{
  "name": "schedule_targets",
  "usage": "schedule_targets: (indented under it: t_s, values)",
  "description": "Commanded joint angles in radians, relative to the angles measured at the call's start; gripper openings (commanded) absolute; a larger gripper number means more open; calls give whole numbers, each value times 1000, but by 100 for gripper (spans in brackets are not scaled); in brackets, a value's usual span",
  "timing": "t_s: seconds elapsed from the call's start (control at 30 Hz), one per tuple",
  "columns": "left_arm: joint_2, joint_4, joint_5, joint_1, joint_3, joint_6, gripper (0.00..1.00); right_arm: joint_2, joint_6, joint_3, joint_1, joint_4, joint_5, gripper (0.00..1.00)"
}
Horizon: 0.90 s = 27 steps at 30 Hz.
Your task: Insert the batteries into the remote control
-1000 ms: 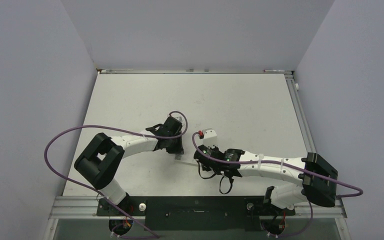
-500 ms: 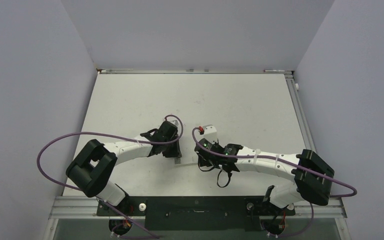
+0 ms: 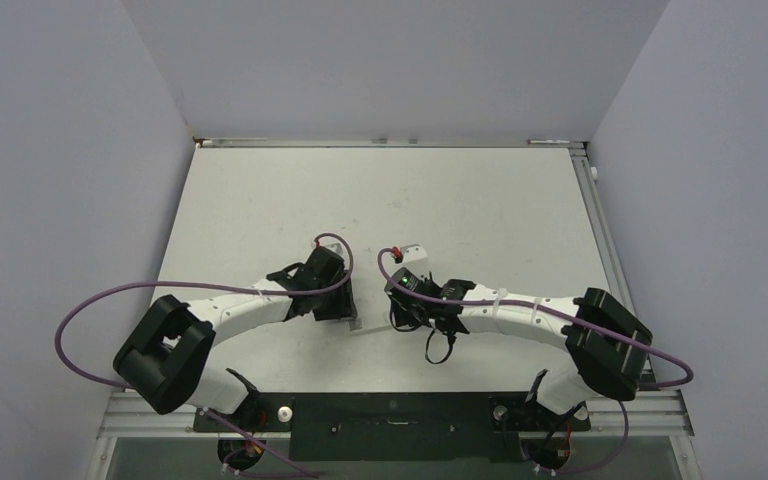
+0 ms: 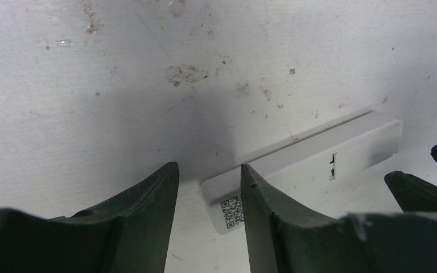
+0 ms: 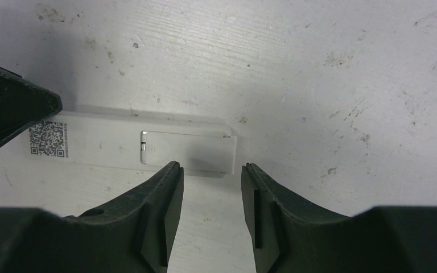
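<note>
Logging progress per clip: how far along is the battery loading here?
Done, apparently: remote lies back-up, cover closed, no batteries in sight. In hand: nothing; left fingers and right fingers open at its ends. Left: likely nothing, though loaded batteries can't be seen.

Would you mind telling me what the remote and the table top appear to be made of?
The remote looks like white moulded plastic, satin: crisp seams around a back cover, a printed code sticker. The table seems a white painted or laminated board, dull, with fine grain lines, scuffs and stains; which I cannot tell.
</note>
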Motion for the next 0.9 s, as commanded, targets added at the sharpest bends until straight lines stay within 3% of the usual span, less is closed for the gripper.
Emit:
schedule_targets:
  t_s: [0.0,0.37,0.87]
  values:
    - [-55,-20,-8,15,-30,-12,42,17,-19,40,-11,34,-6,42]
    - [-87,18,86,31,-58,-25,43,41,-25,24,-12,46,-18,42]
    - [-121,9,62,54,-76,-31,48,67,-52,32,-33,62,-26,42]
